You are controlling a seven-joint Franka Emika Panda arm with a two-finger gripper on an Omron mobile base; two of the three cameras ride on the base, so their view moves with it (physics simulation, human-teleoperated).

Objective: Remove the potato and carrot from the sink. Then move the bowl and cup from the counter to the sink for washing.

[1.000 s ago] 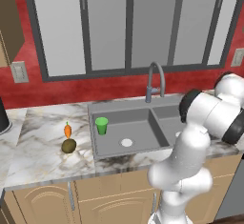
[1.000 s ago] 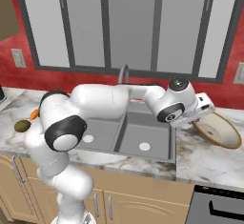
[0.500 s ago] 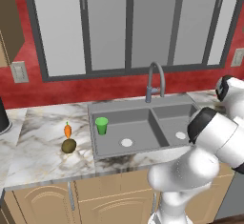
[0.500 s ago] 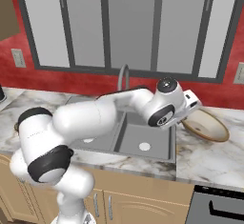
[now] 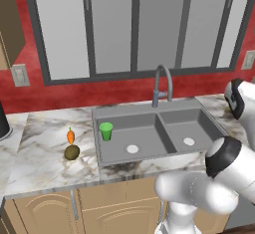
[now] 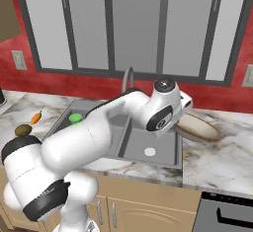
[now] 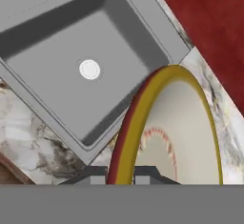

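Gripper point(image 7: 120, 175) pinching bowl point(image 7: 181, 132) rim beside sink point(image 7: 71, 42).

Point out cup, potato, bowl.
cup point(image 5: 106, 131), left base view, on its green side wall.
potato point(image 5: 72, 152), left base view, middle of the brown lump.
bowl point(image 7: 186, 132), hand view, on its pale inside.
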